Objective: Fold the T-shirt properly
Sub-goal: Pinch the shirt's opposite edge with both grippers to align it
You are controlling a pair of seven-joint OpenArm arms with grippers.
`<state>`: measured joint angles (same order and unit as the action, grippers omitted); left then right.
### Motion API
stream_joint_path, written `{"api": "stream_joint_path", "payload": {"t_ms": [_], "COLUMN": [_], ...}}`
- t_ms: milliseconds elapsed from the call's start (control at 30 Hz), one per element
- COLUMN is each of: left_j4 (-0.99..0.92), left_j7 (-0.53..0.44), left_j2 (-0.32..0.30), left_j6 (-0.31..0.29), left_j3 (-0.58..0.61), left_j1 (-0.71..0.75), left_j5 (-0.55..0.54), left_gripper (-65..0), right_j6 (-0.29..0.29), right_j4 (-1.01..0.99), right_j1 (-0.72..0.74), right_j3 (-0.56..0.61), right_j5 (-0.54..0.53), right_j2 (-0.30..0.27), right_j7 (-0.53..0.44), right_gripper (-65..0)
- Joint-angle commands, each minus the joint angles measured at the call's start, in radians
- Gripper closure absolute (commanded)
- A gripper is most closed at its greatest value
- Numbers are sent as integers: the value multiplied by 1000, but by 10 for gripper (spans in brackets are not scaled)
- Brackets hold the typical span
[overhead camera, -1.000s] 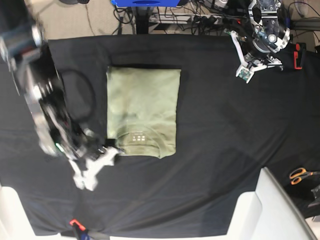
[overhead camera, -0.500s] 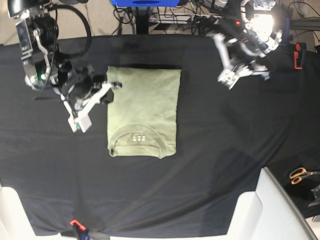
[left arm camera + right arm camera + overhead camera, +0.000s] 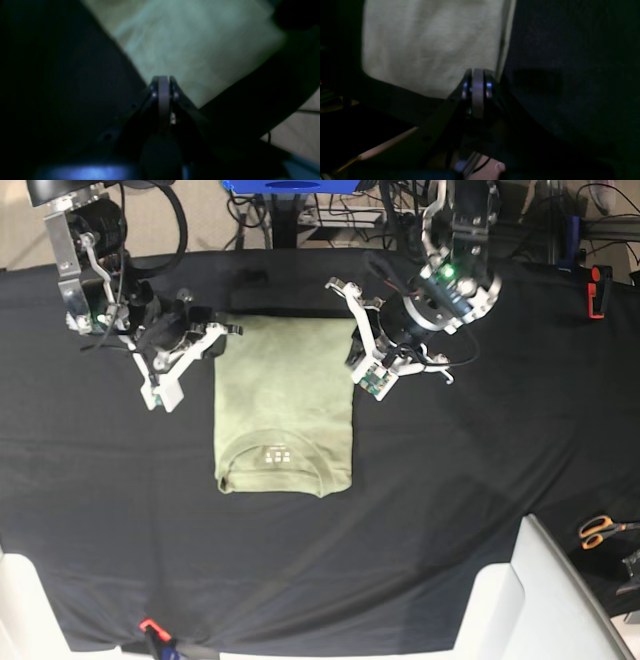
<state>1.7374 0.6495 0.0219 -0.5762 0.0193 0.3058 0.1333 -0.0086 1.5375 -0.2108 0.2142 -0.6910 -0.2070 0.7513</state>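
The pale sage-green T-shirt (image 3: 285, 395) lies folded into a tall rectangle on the black table cloth (image 3: 470, 450), with its collar (image 3: 278, 457) at the near end. My right gripper (image 3: 226, 330) is at the shirt's far left corner. In the right wrist view its jaws (image 3: 475, 75) are pressed together at the shirt's (image 3: 430, 47) edge. My left gripper (image 3: 353, 352) is at the far right corner. In the left wrist view its jaws (image 3: 162, 82) are shut over the edge of the shirt (image 3: 195, 47). No cloth shows pinched in either.
Orange-handled scissors (image 3: 600, 530) lie at the right edge. A white bin (image 3: 545, 590) stands at the near right. A red object (image 3: 597, 290) sits at the far right, and a small red clip (image 3: 150, 626) at the near left. Cables and a blue stand (image 3: 290, 186) lie beyond the far edge.
Both arms have closed in on the shirt's far end. The right arm came up from the near left to the far left corner. The left arm swung in from the far right.
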Motion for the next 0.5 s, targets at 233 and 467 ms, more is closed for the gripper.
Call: {"api": "stream_joint_path", "payload": {"t_ms": [233,467], "left_j4": [-253,-227], "left_j7": [-99,-104], "left_j2": [-55,-104], "left_j6": [0,0], "left_j3": [1,-6], "left_j1": [-35,-33], "left_j5": [-10,-21], "left_gripper": [0,0], "right_j6": [5,3], "right_j4": [-85,-65], "right_j1": [4,-14], "right_j3": [-3,-3], "right_j5": [-8,-12], "right_j2": [-2,-4], "right_j7": [-57,-63], "right_gripper": [-2,-2]}}
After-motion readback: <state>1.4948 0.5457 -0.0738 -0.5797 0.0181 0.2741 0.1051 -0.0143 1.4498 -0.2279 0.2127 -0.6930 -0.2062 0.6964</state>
